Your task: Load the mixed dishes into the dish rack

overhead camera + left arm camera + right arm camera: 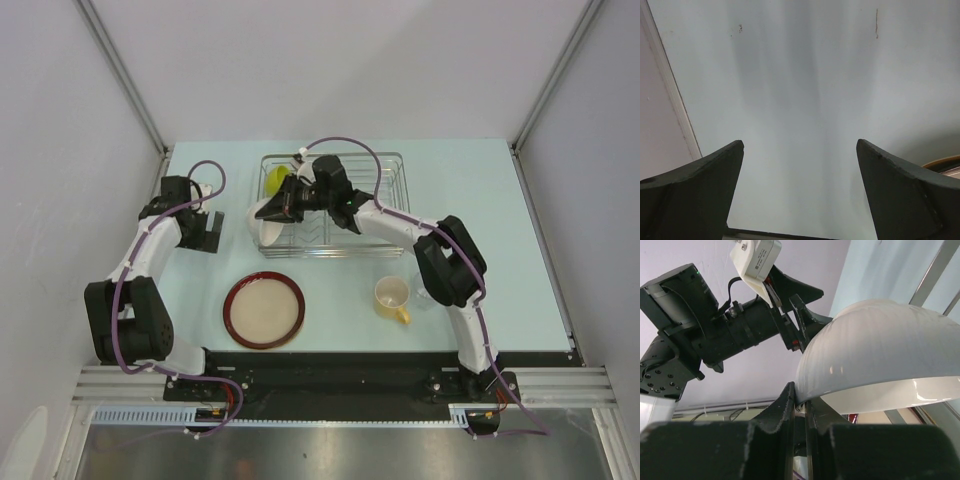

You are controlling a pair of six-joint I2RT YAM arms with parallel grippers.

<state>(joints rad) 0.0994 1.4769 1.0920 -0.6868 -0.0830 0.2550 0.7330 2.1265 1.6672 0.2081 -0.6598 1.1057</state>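
Left gripper (800,195) stands spread, idle, at 9 o'clock. Right gripper (800,402) pinches the white bowl (880,355) by its rim at the 9 o'clock edge of the dish rack (390,180). The thin hold may slip, or the bowl may knock the lime-green bowl (275,180) beyond.

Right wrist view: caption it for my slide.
The right tool pinches the rim of a glossy white round bowl.

the silver wire dish rack (385,180) is sitting toward the far side of the bench (500,250), a lime-green bowl (275,180) leaning in its left rear corner. the white bowl (880,350) is hanging tilted at the rack's left edge, its rim pinched in the right hand (800,407). nearer, the dark-red-rimmed beige plate (264,310) is lying flat, and the pale yellow mug (392,296) is standing upright to its right.
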